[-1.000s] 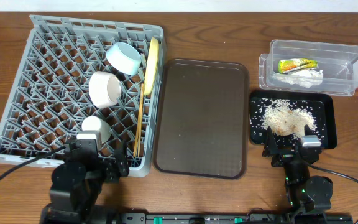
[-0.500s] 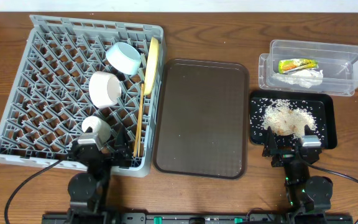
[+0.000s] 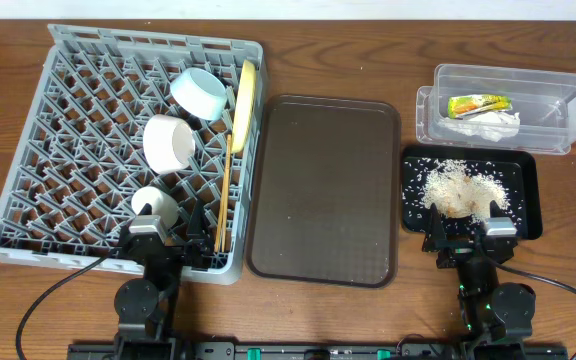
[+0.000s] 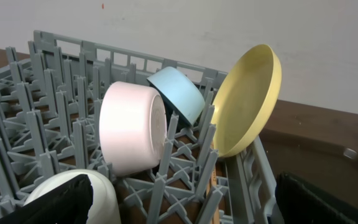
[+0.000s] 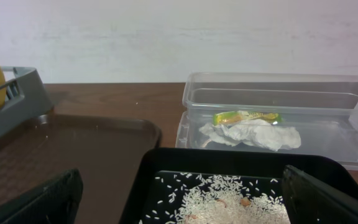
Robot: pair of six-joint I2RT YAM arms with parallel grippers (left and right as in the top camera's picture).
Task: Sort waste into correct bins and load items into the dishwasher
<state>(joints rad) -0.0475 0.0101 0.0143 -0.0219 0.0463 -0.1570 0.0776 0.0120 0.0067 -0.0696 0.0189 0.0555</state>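
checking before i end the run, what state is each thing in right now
dish rack, loaded with dishes
plate, standing on edge in rack
white bowl, tipped on its side in rack
blue bowl, tipped on its side in rack
cup, in rack, front edge
chopsticks, lying in rack
clear tub, holding wrapper and tissue
black tray, holding rice
brown tray, no dishes on it
left gripper, open, holding nothing
right gripper, open, holding nothing

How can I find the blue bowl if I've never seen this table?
Look at the big grey dish rack on the left side of the table. Near its far right corner, just beside the yellow plate standing on edge, sits the light-blue bowl, tipped on its side. It is the only blue dish; the other bowl and the cup are white.
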